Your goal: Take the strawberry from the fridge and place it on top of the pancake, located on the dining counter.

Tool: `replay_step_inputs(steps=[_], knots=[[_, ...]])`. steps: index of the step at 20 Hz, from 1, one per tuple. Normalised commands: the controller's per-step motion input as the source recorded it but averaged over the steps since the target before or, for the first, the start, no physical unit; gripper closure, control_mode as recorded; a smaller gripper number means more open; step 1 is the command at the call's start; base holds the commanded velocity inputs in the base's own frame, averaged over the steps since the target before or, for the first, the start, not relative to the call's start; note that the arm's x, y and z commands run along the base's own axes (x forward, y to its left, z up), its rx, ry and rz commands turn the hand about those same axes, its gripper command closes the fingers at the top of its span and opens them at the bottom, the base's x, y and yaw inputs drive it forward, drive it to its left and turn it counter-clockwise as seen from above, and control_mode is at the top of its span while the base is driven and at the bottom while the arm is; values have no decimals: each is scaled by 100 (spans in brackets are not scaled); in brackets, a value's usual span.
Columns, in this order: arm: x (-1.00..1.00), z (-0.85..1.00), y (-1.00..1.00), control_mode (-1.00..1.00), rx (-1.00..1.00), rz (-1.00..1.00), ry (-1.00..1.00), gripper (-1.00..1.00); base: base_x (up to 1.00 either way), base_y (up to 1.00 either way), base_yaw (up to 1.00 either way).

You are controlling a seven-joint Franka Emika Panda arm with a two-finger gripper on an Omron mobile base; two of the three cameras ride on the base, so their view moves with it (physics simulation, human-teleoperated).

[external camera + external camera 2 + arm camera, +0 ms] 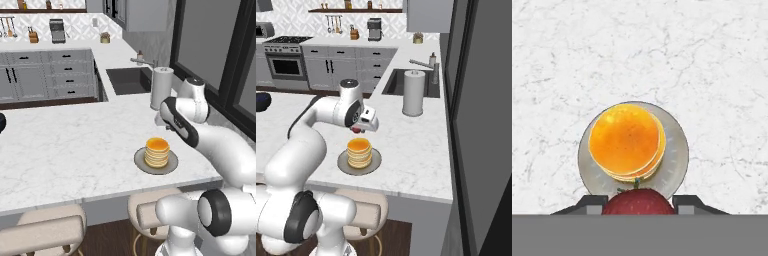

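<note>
desk (pixel 65 150): white marble-veined top, broad; dark inset sink (pixel 129 80) at its far end, beige stools (pixel 42 232) tucked under the near edge
fridge-side wall: tall dark panels (pixel 481 125) run along the desk's right edge
arm: reaches from the base out over the near right part of the desk, wrist bent down
paper towel roll (pixel 414 93): upright, near the desk's right edge, just in front of the sink, faucet (pixel 423 64) behind it
plate (pixel 170 165): grey, round, close to the near edge, toward the near right corner
pancake (pixel 157 152): stacked on the plate, orange-glazed top, roughly centred with a bit more rim showing on one side in hand view
end effector (pixel 357 129): narrow, closed on the strawberry; sits above the pancake's far side, clear air between them
strawberry (pixel 638 201): red, green stem showing, pinched between the two fingertips (pixel 592 204); held over the plate's edge in hand view, not touching the pancake
</note>
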Motion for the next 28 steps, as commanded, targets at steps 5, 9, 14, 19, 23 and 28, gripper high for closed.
replay_step_inputs(steps=[5,9,14,19,23,28], knots=[[30,-48,14,-100,-3,0,6,100,0,0,0],[23,-50,13,-100,-15,0,5,100,0,0,0],[30,-40,5,-100,-12,0,1,100,0,0,0],[1,-43,5,-100,0,0,0,100,0,0,0],[1,-33,5,-100,0,0,0,100,0,0,0],[1,-25,0,-100,0,0,0,100,0,0,0]])
